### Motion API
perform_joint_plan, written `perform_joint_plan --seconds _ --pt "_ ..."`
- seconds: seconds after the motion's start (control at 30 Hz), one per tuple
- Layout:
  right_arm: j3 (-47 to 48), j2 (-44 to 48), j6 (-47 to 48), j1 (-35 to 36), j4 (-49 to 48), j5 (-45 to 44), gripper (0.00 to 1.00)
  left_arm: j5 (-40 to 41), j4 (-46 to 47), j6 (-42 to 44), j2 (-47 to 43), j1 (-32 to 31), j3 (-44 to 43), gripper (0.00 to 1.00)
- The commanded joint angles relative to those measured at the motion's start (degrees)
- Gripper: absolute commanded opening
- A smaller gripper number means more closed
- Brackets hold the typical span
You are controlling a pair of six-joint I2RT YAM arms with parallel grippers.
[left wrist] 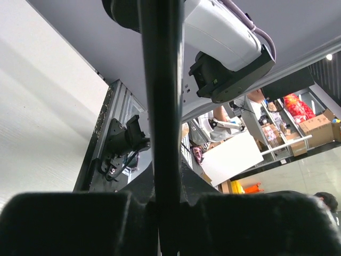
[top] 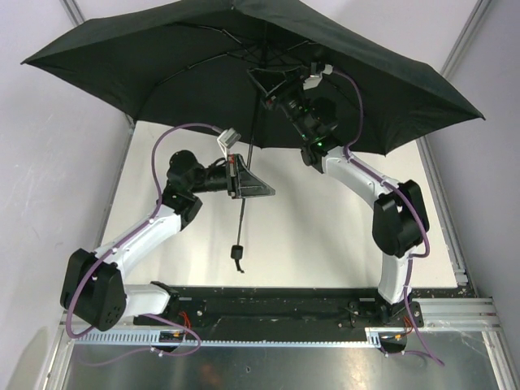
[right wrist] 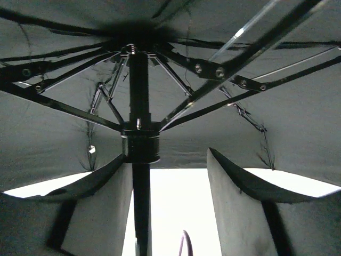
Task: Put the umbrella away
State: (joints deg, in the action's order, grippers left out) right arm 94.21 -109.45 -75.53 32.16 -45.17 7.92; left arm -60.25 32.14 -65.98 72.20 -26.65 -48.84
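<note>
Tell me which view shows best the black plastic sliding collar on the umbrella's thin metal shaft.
The right wrist view: the black plastic collar sits central, struts spreading from it. The top external view loses it under the dark canopy; the left wrist view shows only the shaft.

A white table [top: 325,244] carries a black mounting plate [top: 268,305] along its near edge.

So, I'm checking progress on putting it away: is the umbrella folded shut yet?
No, the umbrella is spread wide open in the top view, its fabric stretched out overhead.
</note>
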Motion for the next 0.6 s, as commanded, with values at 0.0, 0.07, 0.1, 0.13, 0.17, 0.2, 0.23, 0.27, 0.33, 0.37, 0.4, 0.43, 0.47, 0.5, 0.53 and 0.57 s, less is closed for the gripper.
perform_joint_plan --seconds 0.0,0.07,0.1,0.13,0.17,0.2,0.23,0.27,0.33,0.37,0.4,0.43,0.47,0.5,0.53,0.57 --pt "2.2 0.7 -0.9 -0.8 -6.4 -4.4 0.66 -1.8 8.2 1.8 -1.0 0.0 -0.4 0.0" --pt "2.7 1.2 0.4 -0.6 -6.3 -5.1 0.72 -1.9 8.6 1.5 -0.9 0.0 -0.3 0.0" --pt "2.6 1.7 1.3 -0.4 -6.4 -6.1 0.74 -1.9 8.8 1.4 -0.8 0.0 -0.2 0.0" --pt "2.4 2.3 2.3 -0.1 -6.3 -7.0 0.74 -1.9 8.9 1.3 -0.8 0.0 -0.1 0.0" --pt "2.4 2.7 3.5 0.1 -6.1 -8.4 0.75 -1.9 9.1 1.2 -0.8 0.0 -0.1 0.0" --pt "2.5 3.1 4.2 0.2 -6.0 -9.3 0.73 -1.8 9.2 1.1 -0.7 0.0 -0.1 0.0" --pt "2.4 3.3 4.3 0.3 -6.9 -10.0 0.67 -1.8 9.4 1.0 -0.7 0.0 0.0 0.0" --pt "1.9 3.2 4.3 0.5 -9.0 -10.5 0.54 -1.7 9.5 0.9 -0.7 0.0 0.1 0.0" --pt "1.3 2.8 3.3 0.9 -12.4 -10.3 0.28 -1.7 9.8 0.7 -0.5 0.1 0.2 0.0" --pt "1.4 2.7 2.7 1.1 -12.5 -9.9 0.25 -1.7 9.9 0.5 -0.3 0.3 0.2 0.0" --pt "1.3 2.8 2.6 1.4 -12.4 -9.5 0.28 -1.7 10.1 0.4 -0.2 0.4 0.4 0.0" --pt "0.5 3.4 3.0 1.8 -12.4 -9.4 0.37 -1.6 10.2 0.2 -0.1 0.6 0.5 0.0" --pt "-0.5 4.0 3.7 2.4 -12.1 -9.6 0.44 -1.5 10.4 0.1 0.0 0.8 0.6 0.0" --pt "-1.6 4.9 4.9 3.0 -11.7 -10.1 0.49 -1.3 10.5 0.0 0.0 1.0 0.7 0.0" --pt "-2.8 6.0 6.8 3.6 -11.3 -11.0 0.53 -1.3 10.6 -0.1 0.0 1.2 0.8 0.0" --pt "-3.8 7.0 8.6 4.2 -10.7 -12.1 0.56 -1.2 10.6 -0.2 0.1 1.3 0.9 0.0"
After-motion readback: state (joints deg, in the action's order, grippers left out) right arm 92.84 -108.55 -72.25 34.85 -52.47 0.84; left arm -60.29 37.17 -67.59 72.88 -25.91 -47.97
